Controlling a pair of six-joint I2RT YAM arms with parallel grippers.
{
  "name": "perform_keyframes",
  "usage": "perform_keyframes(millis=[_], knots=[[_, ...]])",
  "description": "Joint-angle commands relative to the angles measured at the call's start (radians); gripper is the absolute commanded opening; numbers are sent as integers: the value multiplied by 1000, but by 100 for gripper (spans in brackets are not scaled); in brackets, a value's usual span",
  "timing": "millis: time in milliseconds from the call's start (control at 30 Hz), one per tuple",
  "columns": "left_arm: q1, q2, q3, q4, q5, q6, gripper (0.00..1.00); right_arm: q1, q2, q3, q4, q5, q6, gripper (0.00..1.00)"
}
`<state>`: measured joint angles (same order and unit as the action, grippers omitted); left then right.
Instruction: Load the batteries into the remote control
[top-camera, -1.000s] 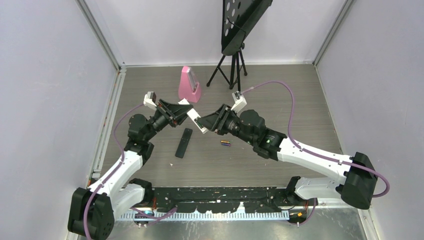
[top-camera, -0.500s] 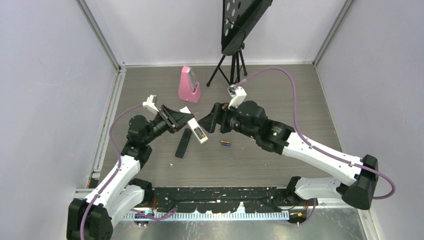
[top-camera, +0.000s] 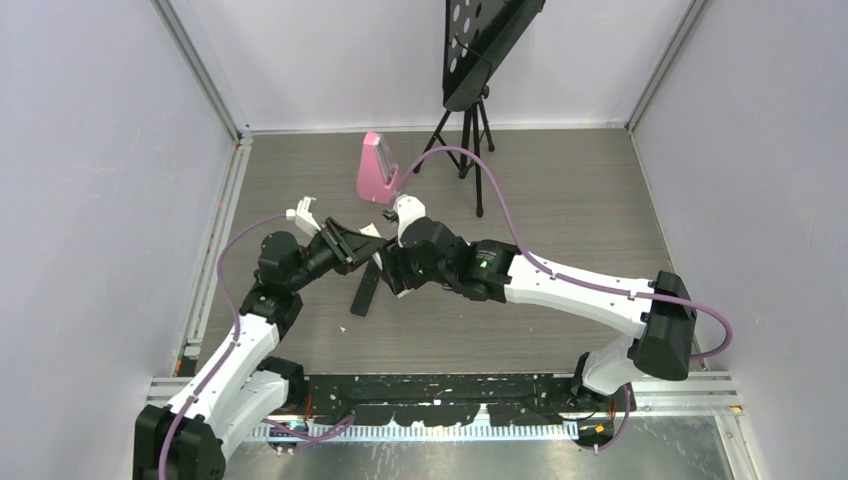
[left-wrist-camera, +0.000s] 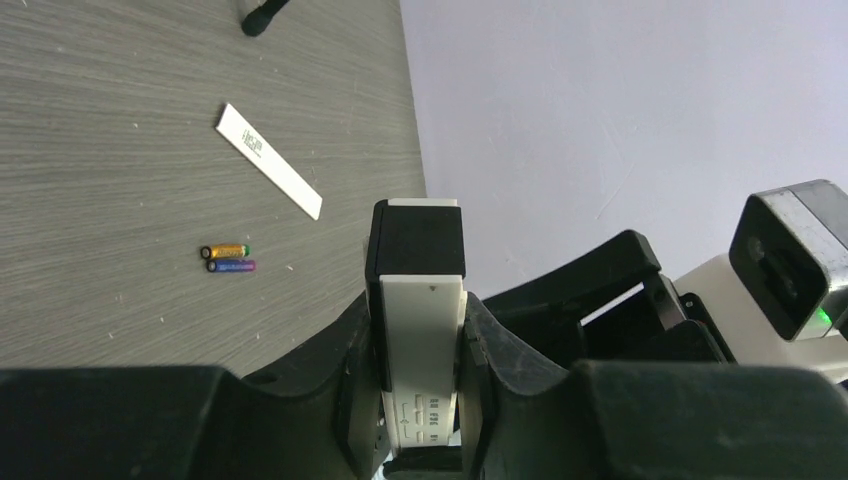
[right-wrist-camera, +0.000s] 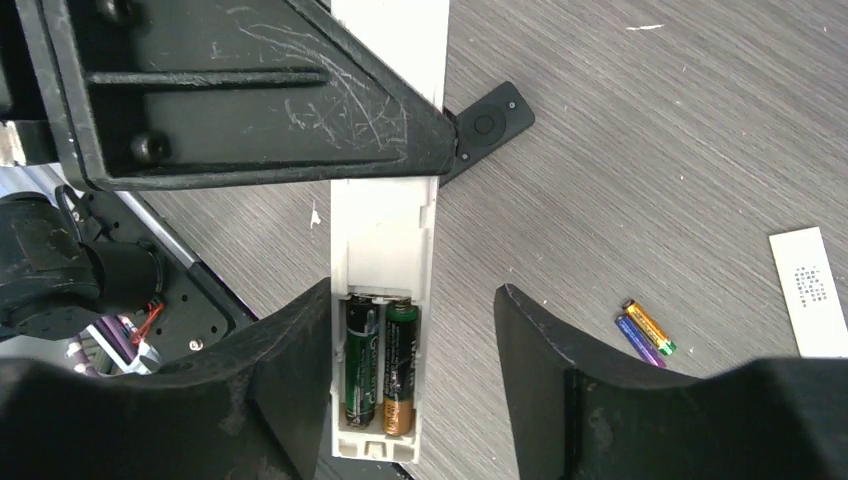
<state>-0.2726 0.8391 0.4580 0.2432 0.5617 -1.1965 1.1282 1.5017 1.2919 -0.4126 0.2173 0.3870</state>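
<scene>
Plainly, the left gripper clamps a white remote whose open bay, inside the wide-open right gripper, holds two cells; the black remote control lies beneath the left gripper, loose batteries beside the right. A careless closing nudge could pop the cells out

The table is matt grey laminate with a fine wood grain, flecked with white specks. The white remote is smooth plastic with a dull sheen. The two batteries in its bay wear glossy foil, green-black and gold. The loose batteries shine metallic purple and gold. The cover is flat matt white, printed. The left fingers are hard black plastic, scuffed with pale scratches. The right fingers are matt black and finely grainy. The walls are smooth and matt.
</scene>
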Motion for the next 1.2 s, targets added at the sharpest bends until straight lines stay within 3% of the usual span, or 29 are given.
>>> perform_keyframes(millis=[0,133,267,300,433,500,767,933,1167], knots=[[3,-35,16,-11,9,17,0,-4,-30,14,61,92,-40,57],[3,-28,9,-4,13,7,0,-9,-28,6,92,7,-52,32],[4,-24,12,-11,10,15,10,-18,-20,4,86,-62,-66,17],[4,-24,16,-25,8,25,18,-22,-20,1,78,-60,-69,16],[18,-30,28,-140,-60,78,72,-50,-65,-51,50,-80,-108,14],[50,-31,11,-178,-98,92,82,-62,-103,-104,18,-113,-152,13],[117,31,-39,-157,-105,152,90,-119,-170,-360,3,-179,-265,6],[118,68,-9,-162,-64,201,91,-132,-63,-352,-5,-295,-348,1],[118,101,31,-194,-11,257,92,-132,73,-331,10,-301,-382,1]])
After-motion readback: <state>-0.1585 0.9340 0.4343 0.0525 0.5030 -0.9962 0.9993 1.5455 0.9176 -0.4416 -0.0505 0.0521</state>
